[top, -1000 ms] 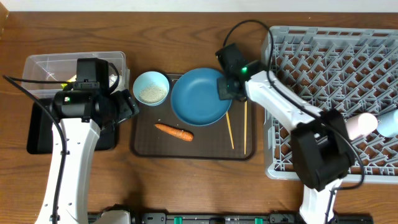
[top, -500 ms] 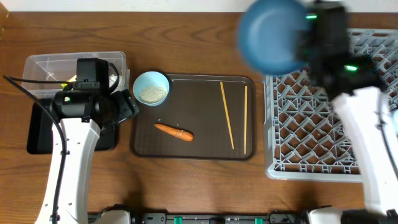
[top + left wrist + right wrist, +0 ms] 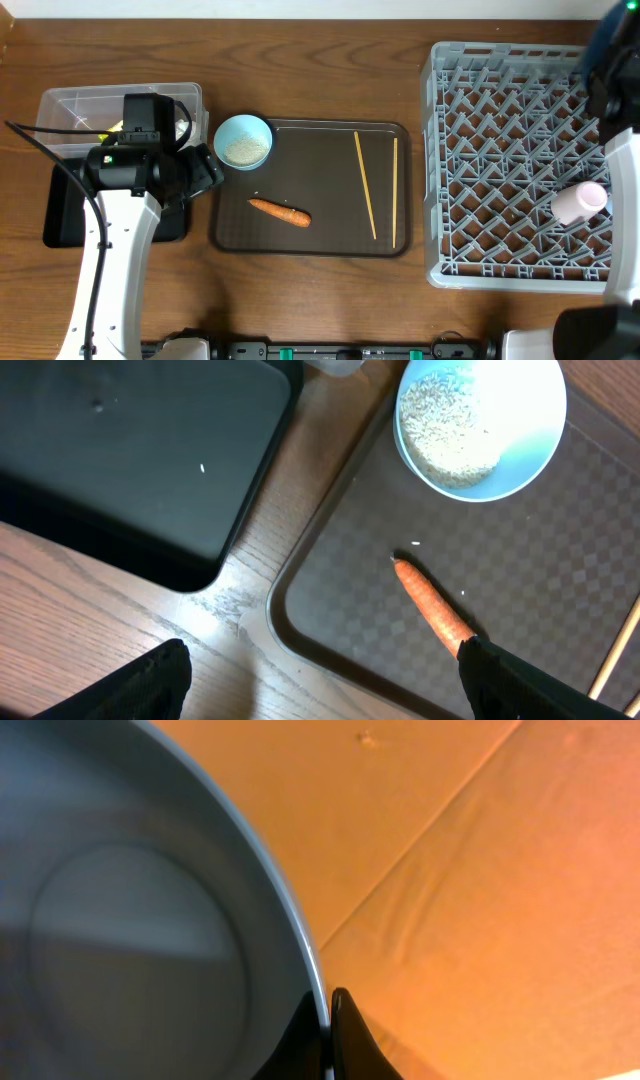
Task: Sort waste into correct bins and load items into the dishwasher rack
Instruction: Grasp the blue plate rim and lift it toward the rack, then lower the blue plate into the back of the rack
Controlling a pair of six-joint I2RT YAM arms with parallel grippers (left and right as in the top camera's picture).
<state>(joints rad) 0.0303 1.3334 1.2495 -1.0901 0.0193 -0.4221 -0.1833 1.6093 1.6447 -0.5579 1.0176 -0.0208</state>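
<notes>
At the table's far right, beside the rack (image 3: 500, 150), the right gripper (image 3: 328, 1010) pinches the dish (image 3: 130, 920) by its rim. Its fingers are narrow on that thin edge, probably so the dish can slot upright between pegs. The left gripper (image 3: 320, 670) hangs wide and empty over the tray (image 3: 350, 560) corner, with the carrot (image 3: 433, 610) just ahead, likely next for a bin. The bowl (image 3: 243, 141) and chopsticks (image 3: 365, 185) lie untouched.
</notes>
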